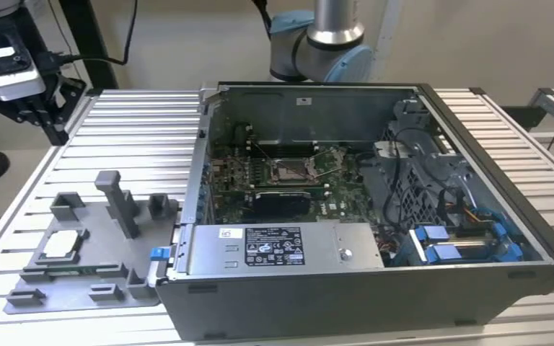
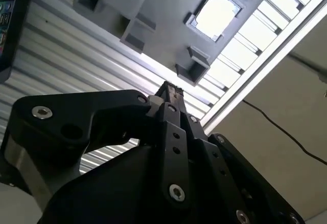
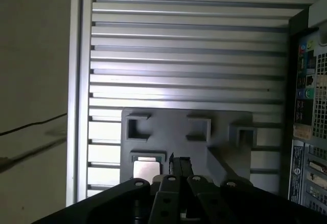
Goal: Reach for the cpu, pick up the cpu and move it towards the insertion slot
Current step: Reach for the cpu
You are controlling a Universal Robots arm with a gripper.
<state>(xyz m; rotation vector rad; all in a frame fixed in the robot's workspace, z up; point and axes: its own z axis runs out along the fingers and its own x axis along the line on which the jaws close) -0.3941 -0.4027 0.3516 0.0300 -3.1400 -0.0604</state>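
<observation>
My claw (image 2: 167, 88) hangs well above the grey fixture plate (image 1: 77, 294), its fingers drawn together with nothing between them; in both wrist views the tips meet in one dark point. The cpu (image 1: 60, 245) lies flat in a square nest on the fixture plate, toward the plate's edge farthest from the open computer case (image 1: 354, 295), and I am not touching it. In the second wrist view its pale top (image 2: 216, 14) shines bright among the plate's grey blocks. The insertion slot (image 1: 291, 171) sits inside the case, which stands just beside the fixture plate on the ribbed bench (image 1: 133, 137).
</observation>
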